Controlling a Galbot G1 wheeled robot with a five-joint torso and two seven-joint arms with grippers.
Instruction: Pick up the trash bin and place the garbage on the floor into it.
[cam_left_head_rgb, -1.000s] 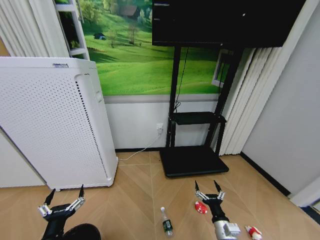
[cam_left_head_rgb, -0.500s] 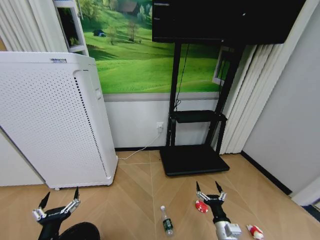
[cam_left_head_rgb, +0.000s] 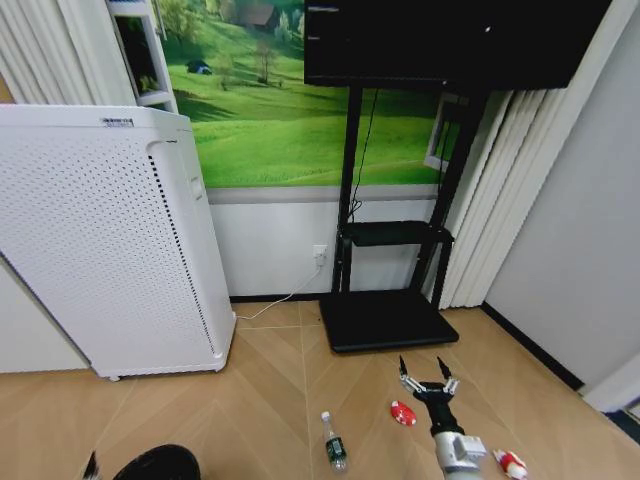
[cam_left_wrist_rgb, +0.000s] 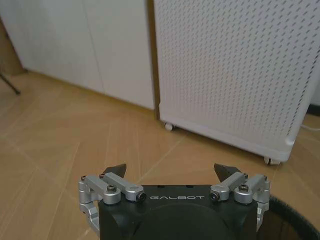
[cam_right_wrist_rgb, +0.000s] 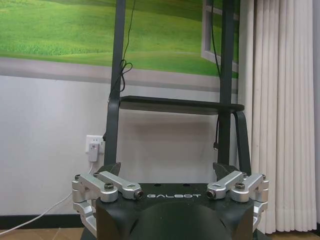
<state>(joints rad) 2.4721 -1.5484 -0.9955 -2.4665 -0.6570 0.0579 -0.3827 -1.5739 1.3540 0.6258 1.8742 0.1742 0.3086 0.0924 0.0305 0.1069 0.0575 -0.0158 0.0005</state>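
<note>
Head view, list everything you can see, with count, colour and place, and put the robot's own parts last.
trash bin: one, black, bottom left on the floor
bottle: one, clear with green label, lying on the floor, centre
packet: one, red and white, on the floor beside the right gripper
wrapper: one, red-marked, floor at lower right
appliance: one, white, perforated, left
TV stand: one, black, centre, screen above
floor: tan chevron planks
left gripper: fingers open, low by the trash bin
right gripper: fingers open, above the floor
</note>
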